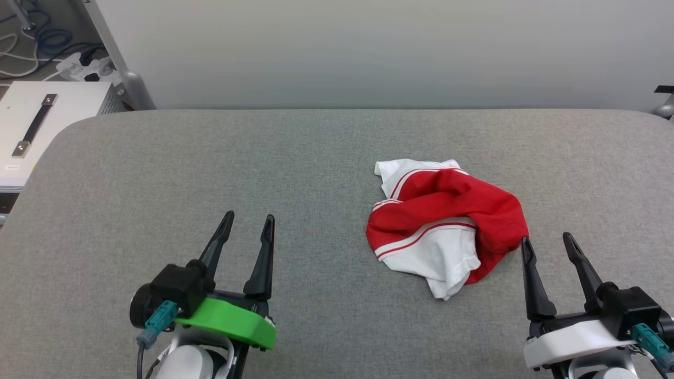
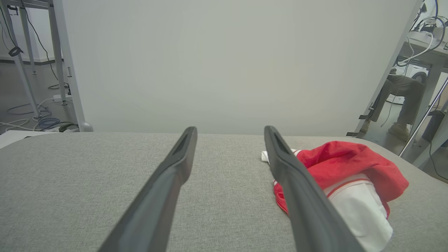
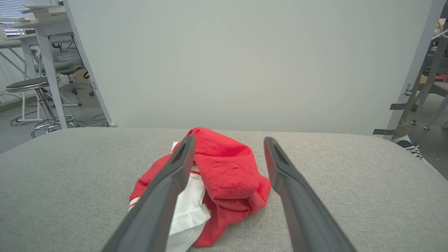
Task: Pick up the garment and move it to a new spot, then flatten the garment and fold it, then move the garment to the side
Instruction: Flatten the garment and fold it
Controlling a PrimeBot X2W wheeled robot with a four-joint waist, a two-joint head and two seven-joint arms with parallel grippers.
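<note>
The garment (image 1: pixel 447 223) lies crumpled in a heap right of centre on the grey padded table (image 1: pixel 210 168), red cloth with white sleeves and striped trim; its print is hidden in the folds. My left gripper (image 1: pixel 248 218) hovers open at the lower left, well clear of the heap, which appears to the right of its fingers in the left wrist view as the garment (image 2: pixel 350 175). My right gripper (image 1: pixel 547 239) stands open at the lower right, its left fingertip close to the heap's red edge. In the right wrist view the garment (image 3: pixel 224 168) sits just ahead between the open fingers.
A pale wall panel (image 1: pixel 368 52) runs behind the table's far edge. A white box with a dark handle (image 1: pixel 34 123) and a power strip with cables (image 1: pixel 84 66) sit off the table's left. A seated person's legs (image 2: pixel 402 101) show beyond the right end.
</note>
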